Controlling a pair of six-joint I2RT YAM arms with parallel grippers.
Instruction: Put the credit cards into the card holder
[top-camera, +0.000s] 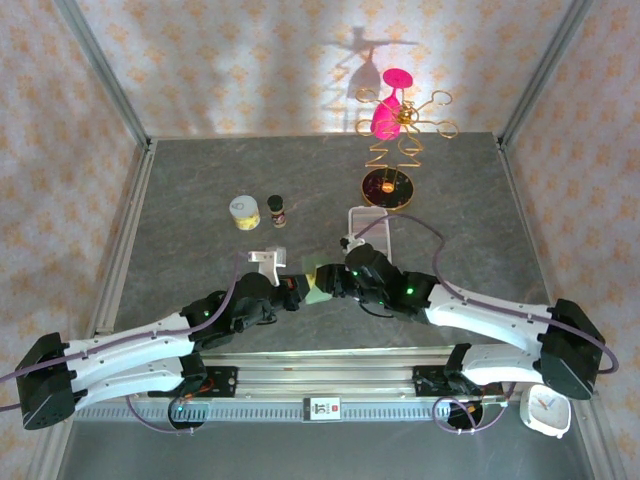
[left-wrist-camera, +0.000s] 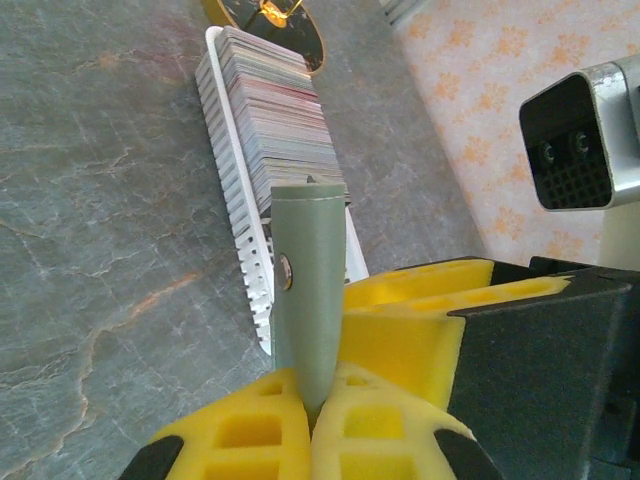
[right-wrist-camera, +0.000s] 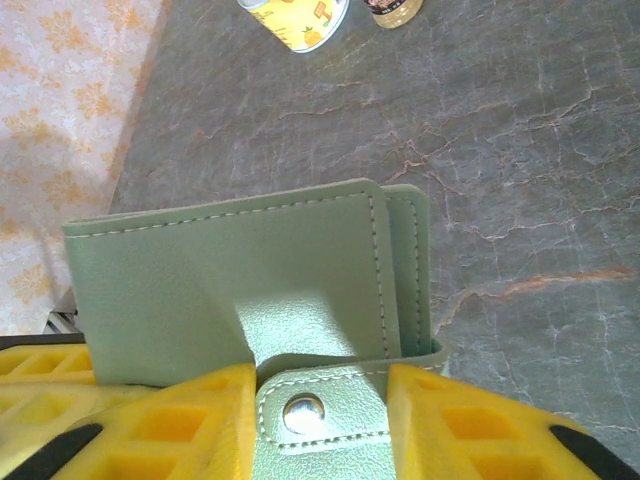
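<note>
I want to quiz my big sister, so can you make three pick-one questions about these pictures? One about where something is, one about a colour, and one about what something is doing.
1. Where is the white tray of cards?
A. on the table, next to the gold stand
B. leaning on the back wall
C. upside down at the near edge

2. What colour is the card holder?
A. pink
B. sage green
C. blue

3. What is the left gripper doing?
A. standing wide open
B. shut on the card holder
C. shut on a spoon

Answers:
1 A, because the tray lies flat on the table by the stand's base.
2 B, because it looks soft green in both wrist views.
3 B, because its yellow fingers pinch the holder's edge.
</note>
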